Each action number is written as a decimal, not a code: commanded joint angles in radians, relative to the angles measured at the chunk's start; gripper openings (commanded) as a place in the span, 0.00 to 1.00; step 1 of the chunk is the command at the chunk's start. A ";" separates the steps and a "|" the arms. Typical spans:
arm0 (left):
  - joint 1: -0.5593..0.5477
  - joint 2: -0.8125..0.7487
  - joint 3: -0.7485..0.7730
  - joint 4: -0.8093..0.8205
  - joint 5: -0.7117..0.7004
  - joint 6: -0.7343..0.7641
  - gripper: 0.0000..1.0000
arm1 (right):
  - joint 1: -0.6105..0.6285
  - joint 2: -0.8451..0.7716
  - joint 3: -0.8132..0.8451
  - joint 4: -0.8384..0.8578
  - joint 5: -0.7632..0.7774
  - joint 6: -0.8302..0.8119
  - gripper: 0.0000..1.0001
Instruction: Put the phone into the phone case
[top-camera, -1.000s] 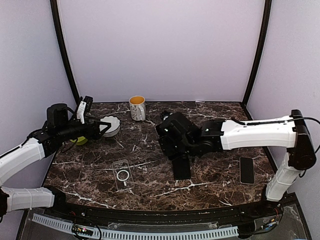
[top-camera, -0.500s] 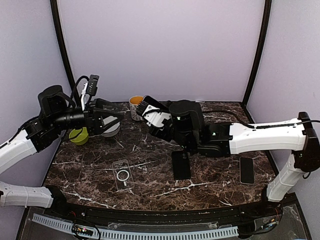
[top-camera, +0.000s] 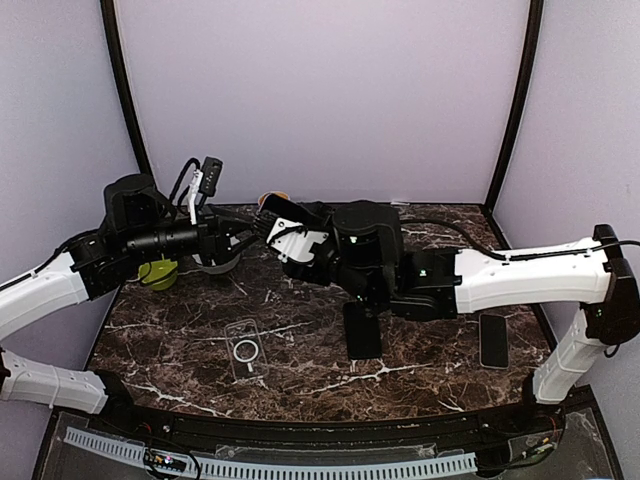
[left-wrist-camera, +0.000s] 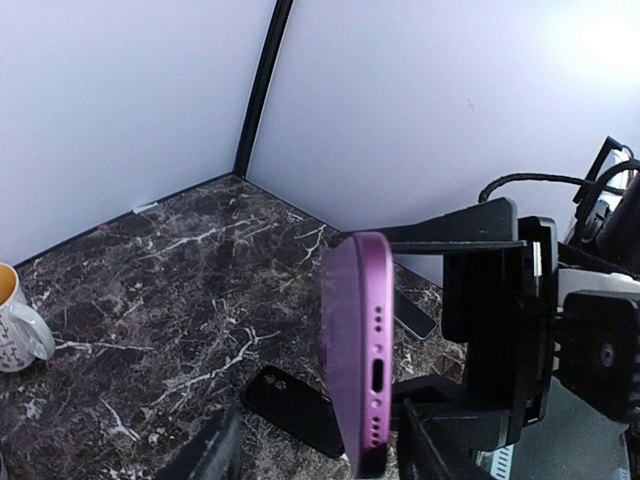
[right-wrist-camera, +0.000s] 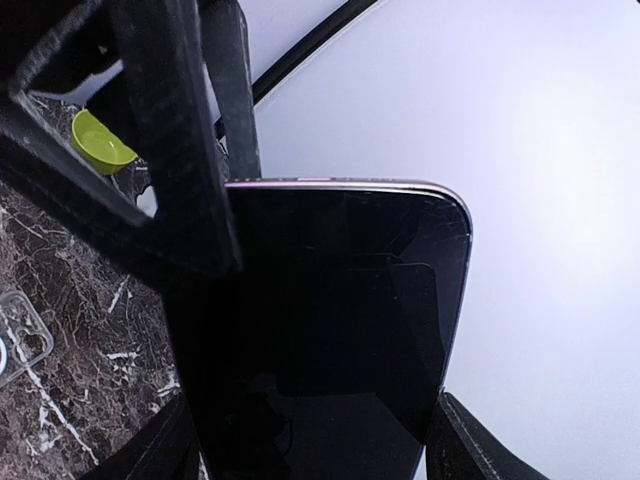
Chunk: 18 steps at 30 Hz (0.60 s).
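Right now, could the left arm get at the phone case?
Probably yes: the phone case lies bare on its side of the table, nothing over it, though the left gripper straddles the raised phone.

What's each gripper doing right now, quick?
Left gripper: open, jaws either side of the phone's end, not clamped on it.
Right gripper: shut on the phone, holding it up in the air.

White mug with orange inside (left-wrist-camera: 15, 320): cut by the left wrist view's left edge; overhead, rim only.
Purple-edged slim phone (left-wrist-camera: 360, 350): lower end runs off the bottom edge.
Clear soft phone case (right-wrist-camera: 20, 335): one corner only, right wrist view.
Lime-green bowl (top-camera: 155, 273): overhead, partly behind the left arm (top-camera: 60, 285).
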 joint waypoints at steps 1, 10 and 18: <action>-0.005 0.021 0.032 0.062 0.010 0.002 0.46 | 0.022 -0.009 0.065 0.094 -0.023 -0.003 0.00; -0.010 0.006 -0.018 0.171 0.074 -0.024 0.00 | 0.030 -0.002 0.080 0.059 -0.040 0.005 0.00; -0.009 -0.074 -0.093 0.314 0.007 -0.031 0.00 | 0.027 -0.043 0.079 -0.008 0.019 0.103 0.68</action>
